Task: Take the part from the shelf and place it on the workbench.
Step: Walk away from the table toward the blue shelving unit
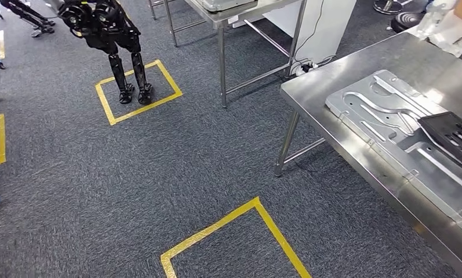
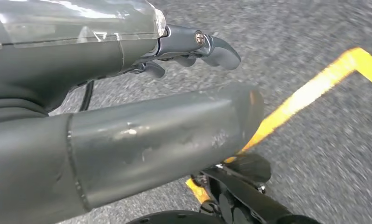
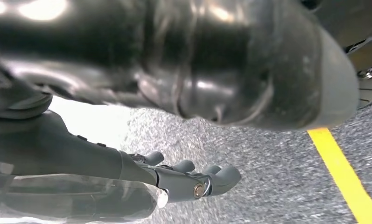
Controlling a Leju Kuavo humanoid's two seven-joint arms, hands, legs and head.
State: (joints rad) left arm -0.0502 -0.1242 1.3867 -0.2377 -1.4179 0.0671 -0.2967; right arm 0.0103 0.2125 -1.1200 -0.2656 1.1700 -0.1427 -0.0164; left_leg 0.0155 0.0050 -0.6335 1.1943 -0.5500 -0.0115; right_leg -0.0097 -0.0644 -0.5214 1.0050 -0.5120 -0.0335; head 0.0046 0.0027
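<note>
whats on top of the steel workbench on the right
A stamped silver metal panel lies flat on the workbench, and a black tray-like part rests on the panel's right end. The picture's edge cuts off the rest of the bench.

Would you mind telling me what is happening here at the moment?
Nothing is being handled right now. Both the left hand and the right hand hang empty over grey carpet with yellow tape lines. On the steel workbench to the right lie a silver stamped metal panel and a black part. Another black legged robot stands in a taped square.
</note>
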